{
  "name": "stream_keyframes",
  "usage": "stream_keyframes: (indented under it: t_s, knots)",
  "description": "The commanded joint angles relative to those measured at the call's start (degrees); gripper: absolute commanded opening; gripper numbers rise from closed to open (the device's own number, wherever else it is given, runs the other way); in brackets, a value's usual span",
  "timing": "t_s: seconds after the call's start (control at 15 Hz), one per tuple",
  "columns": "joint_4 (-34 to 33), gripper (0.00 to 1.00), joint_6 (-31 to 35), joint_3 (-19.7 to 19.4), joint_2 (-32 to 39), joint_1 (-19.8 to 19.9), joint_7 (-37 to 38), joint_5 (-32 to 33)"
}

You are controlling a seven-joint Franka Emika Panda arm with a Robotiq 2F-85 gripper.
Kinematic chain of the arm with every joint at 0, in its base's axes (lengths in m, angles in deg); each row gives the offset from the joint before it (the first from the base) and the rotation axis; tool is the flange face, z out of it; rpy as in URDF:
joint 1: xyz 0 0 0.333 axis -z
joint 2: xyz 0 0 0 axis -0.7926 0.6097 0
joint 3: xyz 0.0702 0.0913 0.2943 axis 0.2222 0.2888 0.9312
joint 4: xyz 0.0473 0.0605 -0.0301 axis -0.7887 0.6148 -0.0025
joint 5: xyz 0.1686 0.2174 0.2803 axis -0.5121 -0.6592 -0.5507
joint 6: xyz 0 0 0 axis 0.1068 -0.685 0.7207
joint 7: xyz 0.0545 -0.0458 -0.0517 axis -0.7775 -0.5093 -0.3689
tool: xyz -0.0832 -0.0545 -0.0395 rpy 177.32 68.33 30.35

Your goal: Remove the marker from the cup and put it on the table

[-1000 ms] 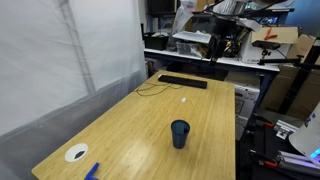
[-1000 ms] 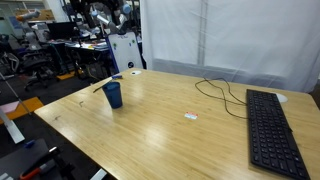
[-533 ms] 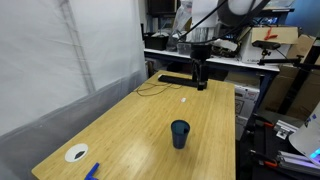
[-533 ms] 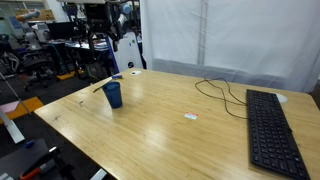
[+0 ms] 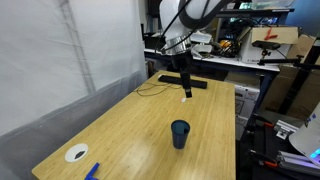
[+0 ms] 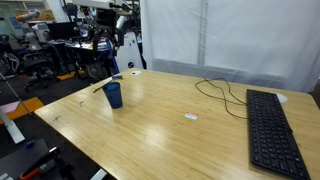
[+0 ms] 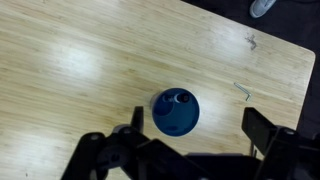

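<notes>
The dark blue cup (image 7: 174, 116) stands upright on the table (image 7: 70, 60), seen from straight above in the lower middle of the wrist view. Inside it, close to the upper rim, the rounded end of the marker (image 7: 181, 98) shows; nothing else in the cup can be made out. The gripper (image 7: 197, 120) has its jaws spread wide and grips nothing. Its two dark fingers (image 7: 137, 118) sit along the bottom edge of that view.

In an exterior view the cup (image 5: 180, 133) is at the lower right of the light wood top, and the gripper (image 5: 186, 90) hangs high above that part of the table, nearly over it. At the far end there lies a black keyboard (image 5: 183, 82) with a thin cable (image 5: 152, 89) looping to its left.

A white disc (image 5: 76, 153) and a small blue object (image 5: 92, 171) lie at the lower left corner, near a white curtain (image 5: 45, 60). A cluttered workbench (image 5: 250, 45) fills the background.

In an exterior view from the opposite end, the cup (image 6: 113, 94) is at middle left and the keyboard (image 6: 268, 130) at lower right. Only the wrist view shows the cup's inside, and a small bent metal key (image 7: 243, 91) near the table's edge.
</notes>
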Motion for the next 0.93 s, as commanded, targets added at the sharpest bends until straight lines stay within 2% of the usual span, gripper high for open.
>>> stream_keyframes:
  t_s: [0.0,0.33,0.53,0.87]
  knots:
    - [-0.87,1.0,-0.6,2.01,0.76,1.77,0.29,0.27]
    - [-1.69,1.0,-0.18,2.37,1.62,1.57,2.44,-0.41]
    - [-3.16,1.0,-0.45,2.69,4.36,2.24,8.48,-5.59]
    - [-4.23,1.0,3.19,1.79,8.9,4.24,16.73,-12.62]
